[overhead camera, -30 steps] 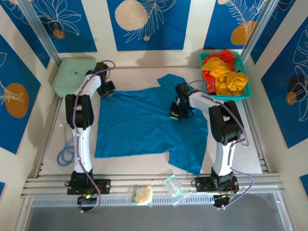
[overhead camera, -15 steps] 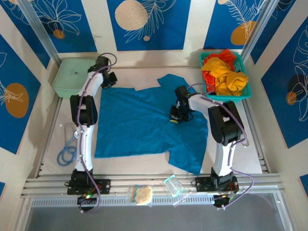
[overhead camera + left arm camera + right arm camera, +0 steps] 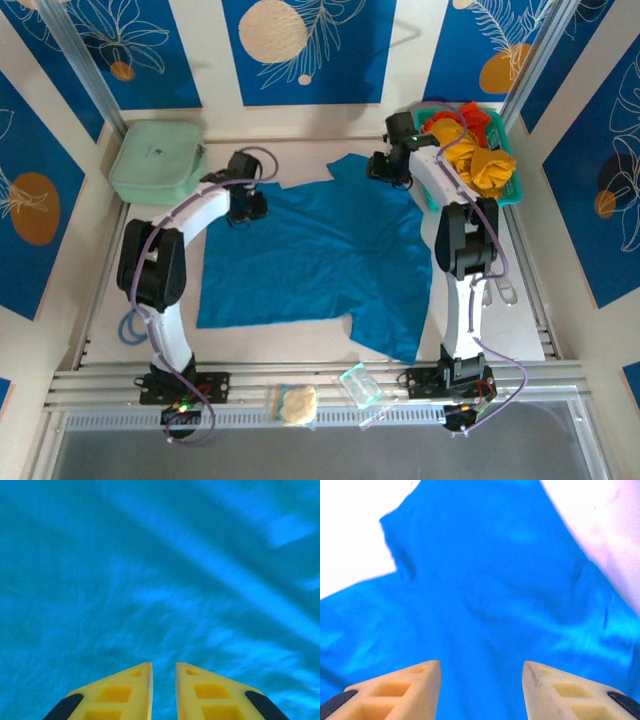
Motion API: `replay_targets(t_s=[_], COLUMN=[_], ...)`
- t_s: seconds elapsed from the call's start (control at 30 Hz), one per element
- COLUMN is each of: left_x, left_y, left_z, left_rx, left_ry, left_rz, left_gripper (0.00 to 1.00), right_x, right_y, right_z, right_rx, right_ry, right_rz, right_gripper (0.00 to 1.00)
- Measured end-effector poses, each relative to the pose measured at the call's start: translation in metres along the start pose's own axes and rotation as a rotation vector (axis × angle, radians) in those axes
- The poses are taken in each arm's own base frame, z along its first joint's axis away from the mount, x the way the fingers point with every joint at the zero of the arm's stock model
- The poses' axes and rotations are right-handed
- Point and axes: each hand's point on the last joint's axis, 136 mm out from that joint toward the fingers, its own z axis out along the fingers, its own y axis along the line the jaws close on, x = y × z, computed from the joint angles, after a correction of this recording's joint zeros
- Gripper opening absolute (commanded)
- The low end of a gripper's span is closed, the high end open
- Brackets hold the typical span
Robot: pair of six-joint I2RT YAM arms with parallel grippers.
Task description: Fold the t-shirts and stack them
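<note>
The teal-blue t-shirt (image 3: 300, 250) lies spread open in the middle of the table (image 3: 500, 320). It is a single layer with both sleeves out to the right, and you can see no fold in it yet. The yellow-orange t-shirts (image 3: 482, 168) and a red t-shirt (image 3: 474, 113) are bunched up in the basket (image 3: 478, 203) at the far right, so nothing has been stacked either. By that reckoning you are near the very start: one shirt is laid out ready, and every fold and the whole stack are left to do.

Your left gripper (image 3: 252, 207) sits at the far edge of the blue cloth, toward its left side. In the left wrist view its fingers (image 3: 125, 692) stand only a narrow slit apart, with cloth showing through the gap and nothing pinched between them. Your right gripper (image 3: 381, 166) is at the far sleeve, just left of the basket. In its own wrist view the fingers (image 3: 402, 687) are well apart above the sleeve and hold nothing.

With both grippers free at the far edge, the likely job for you now is to take hold there and bring that edge toward the near side.
</note>
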Motion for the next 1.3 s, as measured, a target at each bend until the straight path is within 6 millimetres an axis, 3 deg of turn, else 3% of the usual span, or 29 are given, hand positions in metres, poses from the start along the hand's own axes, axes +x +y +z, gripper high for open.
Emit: replay_targets(t_s=[0.1,0.23,0.4,0.5,0.67,0.7,0.83,1.03,1.17,1.3], left_x=[0.038,0.034,0.037,0.039,0.040,0.039,0.039,0.040,0.041,0.041], left_y=[0.023,0.022,0.029,0.033,0.034,0.034,0.034,0.038,0.038,0.038], left_z=[0.033,0.033,0.034,0.032,0.032,0.032,0.031,0.030,0.030,0.030], left_rx=[-0.074,-0.078,-0.104,-0.118,-0.121,-0.121,-0.124,-0.145,-0.150,-0.150], left_ry=[0.107,0.074,0.057,0.049,0.048,0.047,0.047,0.052,0.053,0.054], left_rz=[-0.025,-0.039,-0.049,-0.046,-0.046,-0.046,-0.044,-0.042,-0.042,-0.042], left_gripper=[0.19,0.19,0.19,0.19,0.18,0.18,0.18,0.18,0.18,0.17], right_x=[-0.011,-0.015,-0.005,-0.002,0.006,0.006,0.013,0.048,0.073,0.097], right_y=[-0.007,-0.016,-0.025,-0.027,-0.026,-0.025,-0.021,0.005,0.042,0.060], right_z=[0.030,0.068,0.098,0.099,0.098,0.098,0.093,0.066,0.044,0.047], right_rx=[0.053,0.104,0.131,0.143,0.136,0.134,0.113,0.082,0.047,0.029], right_ry=[0.017,0.056,0.110,0.128,0.160,0.161,0.182,0.244,0.254,0.293], right_rz=[-0.071,-0.135,-0.173,-0.187,-0.200,-0.201,-0.202,-0.218,-0.235,-0.233], right_gripper=[0.49,0.52,0.48,0.38,0.00,0.00,0.00,0.00,0.25,0.40])
